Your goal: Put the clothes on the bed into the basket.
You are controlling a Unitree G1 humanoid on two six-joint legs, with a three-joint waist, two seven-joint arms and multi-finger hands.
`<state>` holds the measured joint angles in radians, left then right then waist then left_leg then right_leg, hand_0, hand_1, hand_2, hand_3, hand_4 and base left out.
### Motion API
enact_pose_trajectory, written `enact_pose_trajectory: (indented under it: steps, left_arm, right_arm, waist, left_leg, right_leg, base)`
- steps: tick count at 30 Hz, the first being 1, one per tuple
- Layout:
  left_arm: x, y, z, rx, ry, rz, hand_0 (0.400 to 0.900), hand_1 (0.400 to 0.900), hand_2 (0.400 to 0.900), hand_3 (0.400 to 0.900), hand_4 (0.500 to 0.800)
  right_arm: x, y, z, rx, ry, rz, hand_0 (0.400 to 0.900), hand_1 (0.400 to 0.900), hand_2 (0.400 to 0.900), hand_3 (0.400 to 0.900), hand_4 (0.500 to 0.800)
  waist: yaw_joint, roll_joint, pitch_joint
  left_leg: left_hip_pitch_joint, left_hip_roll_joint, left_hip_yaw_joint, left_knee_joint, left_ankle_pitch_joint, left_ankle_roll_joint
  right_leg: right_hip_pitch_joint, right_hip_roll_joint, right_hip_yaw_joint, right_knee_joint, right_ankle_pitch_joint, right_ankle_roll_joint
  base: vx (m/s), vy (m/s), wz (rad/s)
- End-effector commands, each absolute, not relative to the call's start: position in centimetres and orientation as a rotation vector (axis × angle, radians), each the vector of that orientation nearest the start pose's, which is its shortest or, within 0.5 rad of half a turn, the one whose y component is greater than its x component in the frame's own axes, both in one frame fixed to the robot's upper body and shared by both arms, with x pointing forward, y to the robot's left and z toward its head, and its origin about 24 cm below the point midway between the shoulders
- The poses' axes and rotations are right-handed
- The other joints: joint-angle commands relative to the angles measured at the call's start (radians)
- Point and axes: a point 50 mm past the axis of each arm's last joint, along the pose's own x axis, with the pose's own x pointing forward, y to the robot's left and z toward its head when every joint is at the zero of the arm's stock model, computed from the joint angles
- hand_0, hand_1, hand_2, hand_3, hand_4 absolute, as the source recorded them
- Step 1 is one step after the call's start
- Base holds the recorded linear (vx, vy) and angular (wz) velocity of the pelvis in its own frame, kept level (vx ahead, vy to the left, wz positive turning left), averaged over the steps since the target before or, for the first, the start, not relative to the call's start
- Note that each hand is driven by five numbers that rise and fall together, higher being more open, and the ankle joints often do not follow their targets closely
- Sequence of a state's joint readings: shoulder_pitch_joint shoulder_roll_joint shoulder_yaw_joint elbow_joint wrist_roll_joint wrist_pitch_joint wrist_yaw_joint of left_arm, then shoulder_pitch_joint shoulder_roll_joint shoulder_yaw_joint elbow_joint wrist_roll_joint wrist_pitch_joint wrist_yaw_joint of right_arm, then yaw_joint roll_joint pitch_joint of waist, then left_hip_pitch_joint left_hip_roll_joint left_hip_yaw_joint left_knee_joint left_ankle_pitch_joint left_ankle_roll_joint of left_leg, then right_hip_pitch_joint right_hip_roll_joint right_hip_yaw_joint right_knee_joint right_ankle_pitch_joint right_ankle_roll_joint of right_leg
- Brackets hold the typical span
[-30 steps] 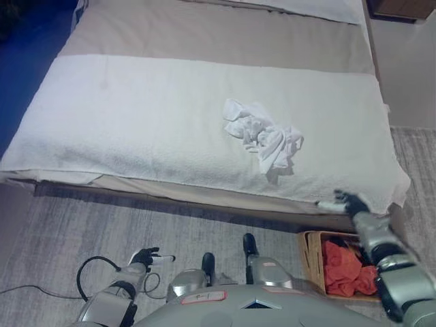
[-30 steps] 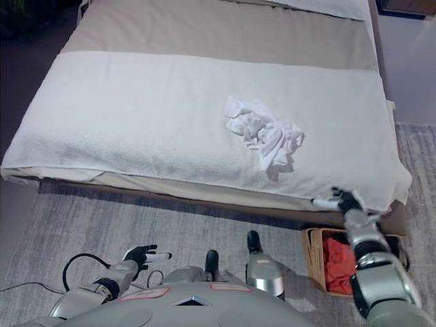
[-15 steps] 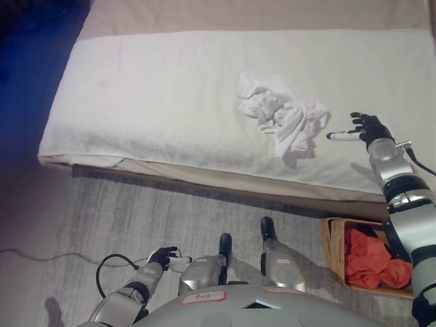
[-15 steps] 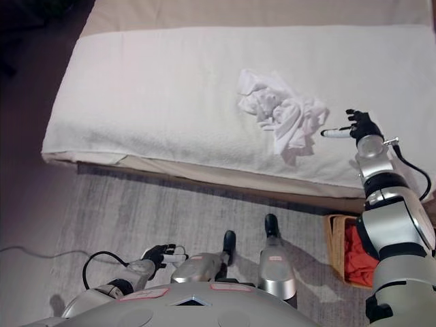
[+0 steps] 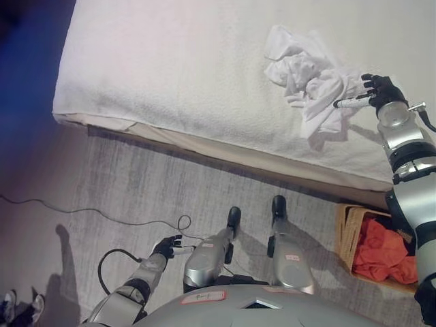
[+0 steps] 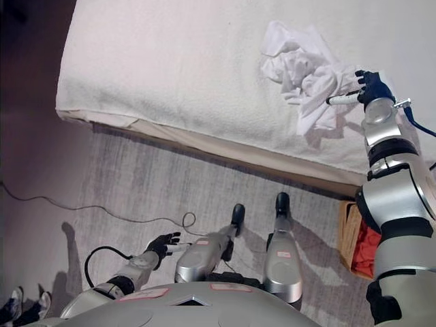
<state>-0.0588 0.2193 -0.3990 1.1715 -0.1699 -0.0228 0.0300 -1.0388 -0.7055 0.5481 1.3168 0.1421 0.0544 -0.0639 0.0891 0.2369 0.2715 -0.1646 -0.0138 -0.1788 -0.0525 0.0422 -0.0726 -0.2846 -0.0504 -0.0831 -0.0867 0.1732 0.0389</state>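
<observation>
White clothes lie crumpled on the bed, immediately left of the right hand, whose fingers are spread, holding nothing, one tip at the cloth's right edge; the left hand hangs low, far off, fingers relaxed.

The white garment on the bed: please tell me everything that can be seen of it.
The white garment is a crumpled heap of thin, soft-looking cloth with many folds, and one strip trails down toward the bed's near edge. It lies on the white cover of the bed, toward the bed's right part. The right hand is at its right edge, fingers spread, a white fingertip reaching the cloth; no grasp is visible yet. What kind of garment it is cannot be told.
</observation>
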Motion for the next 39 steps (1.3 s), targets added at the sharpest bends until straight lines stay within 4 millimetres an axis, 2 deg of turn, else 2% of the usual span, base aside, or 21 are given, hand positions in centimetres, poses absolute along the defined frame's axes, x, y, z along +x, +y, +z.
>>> enact_pose_trajectory:
  steps: [1, 7, 17, 18, 19, 20, 21, 27, 39]
  left_arm:
    - [10.9, 23.4, -15.5, 0.429, 1.161, -0.078, 0.900, 0.900, 0.900, 0.900, 0.800]
    - [10.7, 23.5, -15.4, 0.433, 1.151, -0.092, 0.900, 0.900, 0.900, 0.900, 0.800]
    - [10.7, 23.5, -15.3, 0.442, 1.135, -0.112, 0.900, 0.900, 0.900, 0.900, 0.800]
    - [10.8, 23.6, -15.2, 0.444, 1.128, -0.112, 0.900, 0.900, 0.900, 0.900, 0.800]
    - [10.8, 23.5, -15.2, 0.445, 1.126, -0.117, 0.900, 0.900, 0.900, 0.900, 0.800]
    - [10.7, 23.5, -15.2, 0.447, 1.125, -0.121, 0.900, 0.900, 0.900, 0.900, 0.800]
    - [10.6, 23.5, -15.2, 0.444, 1.128, -0.122, 0.900, 0.900, 0.900, 0.900, 0.800]
    - [10.7, 23.6, -15.1, 0.438, 1.125, -0.116, 0.900, 0.900, 0.900, 0.900, 0.800]
    - [11.4, 23.5, -15.2, 0.432, 1.128, -0.078, 0.900, 0.900, 0.900, 0.900, 0.800]
  right_arm:
    - [39.2, -31.8, 20.7, -0.901, 0.166, -0.414, 0.900, 0.900, 0.900, 0.900, 0.800]
    - [39.0, -32.4, 21.9, -0.902, 0.148, -0.453, 0.900, 0.900, 0.900, 0.900, 0.800]
    - [38.5, -33.5, 24.4, -0.900, 0.104, -0.540, 0.900, 0.900, 0.900, 0.900, 0.800]
    - [38.5, -33.7, 24.6, -0.897, 0.103, -0.546, 0.869, 0.869, 0.869, 0.869, 0.781]
    - [38.3, -34.0, 24.7, -0.891, 0.106, -0.557, 0.702, 0.702, 0.702, 0.702, 0.681]
    - [38.1, -34.4, 24.9, -0.886, 0.110, -0.574, 0.486, 0.486, 0.486, 0.486, 0.552]
    - [37.9, -34.6, 24.9, -0.874, 0.109, -0.583, 0.400, 0.400, 0.400, 0.400, 0.500]
    - [37.5, -35.4, 24.6, -0.850, 0.130, -0.605, 0.400, 0.400, 0.400, 0.400, 0.500]
    - [38.0, -34.6, 24.4, -0.811, 0.117, -0.591, 0.400, 0.400, 0.400, 0.400, 0.500]
  waist:
    - [0.036, -0.028, -0.003]
    - [0.063, -0.002, 0.021]
    - [0.104, 0.031, 0.047]
    - [0.107, 0.036, 0.052]
    - [0.110, 0.040, 0.054]
    - [0.113, 0.044, 0.055]
    - [0.116, 0.047, 0.057]
    - [0.119, 0.062, 0.061]
    - [0.093, 0.058, 0.053]
  left_leg:
    - [-0.033, 0.013, 0.001, -0.033, 0.040, -0.030]
    - [-0.056, 0.011, -0.039, -0.035, 0.054, -0.034]
    - [-0.104, -0.003, -0.092, -0.035, 0.074, -0.043]
    - [-0.105, -0.004, -0.095, -0.035, 0.075, -0.044]
    - [-0.109, -0.006, -0.099, -0.035, 0.077, -0.045]
    - [-0.110, -0.009, -0.106, -0.035, 0.078, -0.045]
    - [-0.112, -0.011, -0.109, -0.035, 0.078, -0.045]
    - [-0.108, -0.021, -0.117, -0.035, 0.079, -0.041]
    - [-0.091, -0.026, -0.094, -0.035, 0.071, -0.034]
  right_leg:
    - [-0.021, -0.050, -0.009, 0.145, -0.175, 0.048]
    - [-0.067, -0.050, -0.050, 0.225, -0.218, 0.041]
    - [-0.109, -0.066, -0.101, 0.274, -0.243, 0.042]
    - [-0.112, -0.068, -0.101, 0.282, -0.249, 0.041]
    - [-0.116, -0.071, -0.105, 0.287, -0.251, 0.041]
    - [-0.118, -0.072, -0.107, 0.290, -0.254, 0.041]
    - [-0.120, -0.075, -0.109, 0.295, -0.255, 0.041]
    - [-0.116, -0.085, -0.114, 0.305, -0.258, 0.044]
    - [-0.090, -0.091, -0.096, 0.281, -0.242, 0.049]
  base:
    - [-0.01, -0.031, 0.23]
    - [0.01, -0.031, 0.28]
    - [0.01, -0.016, 0.23]
    - [0.00, 0.003, 0.20]
    - [0.00, 0.004, 0.16]
    - [0.00, 0.015, 0.14]
    - [0.00, 0.010, 0.12]
    - [0.00, 0.030, 0.04]
    - [0.00, 0.043, -0.10]
